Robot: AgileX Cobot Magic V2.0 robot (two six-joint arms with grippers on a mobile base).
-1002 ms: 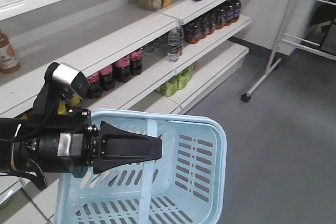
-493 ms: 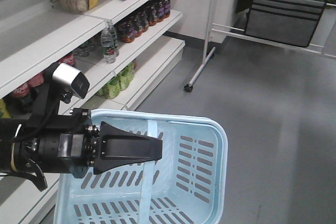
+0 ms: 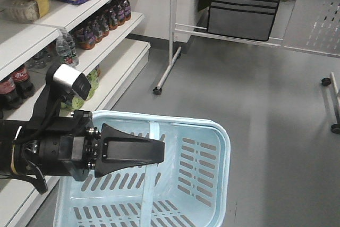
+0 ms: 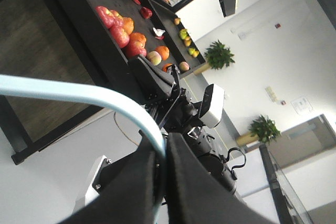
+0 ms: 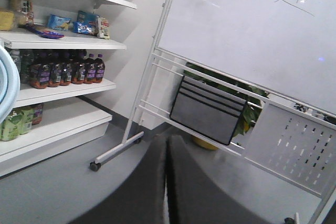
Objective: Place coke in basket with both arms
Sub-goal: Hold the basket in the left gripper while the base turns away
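Observation:
The light blue basket [image 3: 210, 147] hangs low in the front view, its flat handle [image 3: 151, 176] running across the middle. In the left wrist view my left gripper [image 4: 161, 148] is shut on the pale blue handle [image 4: 79, 94]. My left gripper [image 3: 159, 150], on the black arm with a silver camera block [image 3: 69, 81], lies across the basket's handle, jaws shut on it. The right wrist view shows the right gripper [image 5: 167, 142] shut, with a bit of basket rim [image 5: 4, 85] at the left edge. Coke bottles [image 3: 7, 90] with red labels stand on a shelf at far left.
White store shelves [image 3: 101, 41] with dark bottles [image 3: 103, 19] and water bottles [image 3: 65, 49] line the left. A wheeled whiteboard stand [image 3: 172, 30] with a grey pocket holder [image 3: 241, 14] stands ahead on grey floor [image 3: 265, 110]. A black fruit display [image 4: 131, 35] shows in the left wrist view.
The whole view has swung right: shelves and coke bottles slid to the left edge and the whiteboard stand came into view. Arm and basket keep their place in the frame.

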